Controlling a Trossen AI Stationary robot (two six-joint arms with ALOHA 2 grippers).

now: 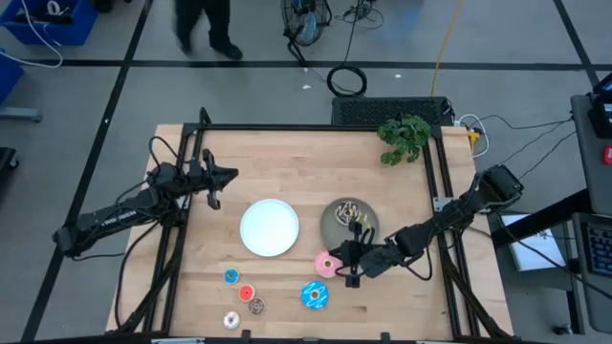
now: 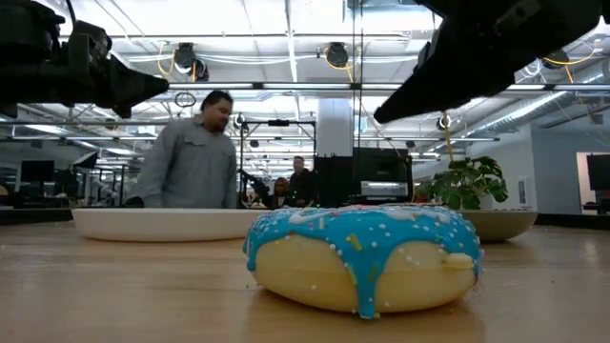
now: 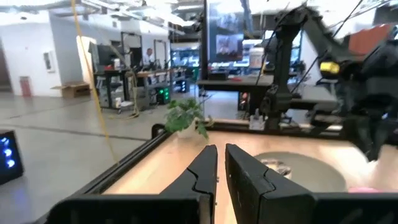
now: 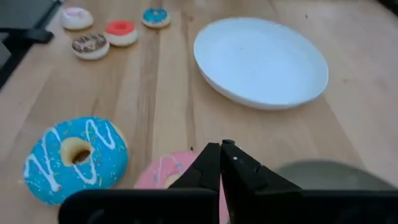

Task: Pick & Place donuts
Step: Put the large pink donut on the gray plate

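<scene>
The right gripper (image 4: 221, 163), fingers pinched together, hovers over the pink donut (image 4: 163, 175); blue donut (image 4: 73, 158) beside it, white plate (image 4: 261, 59) beyond across bare wood.

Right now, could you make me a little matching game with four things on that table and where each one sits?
Things:
1. pink donut
2. blue sprinkled donut
3. white plate
4. plant

Places:
A. far corner of the table on the right arm's side
B. under the right gripper, beside the grey plate
C. empty, mid-table
D. near edge, by the pink donut

Pairs: 1-B, 2-D, 3-C, 4-A
</scene>
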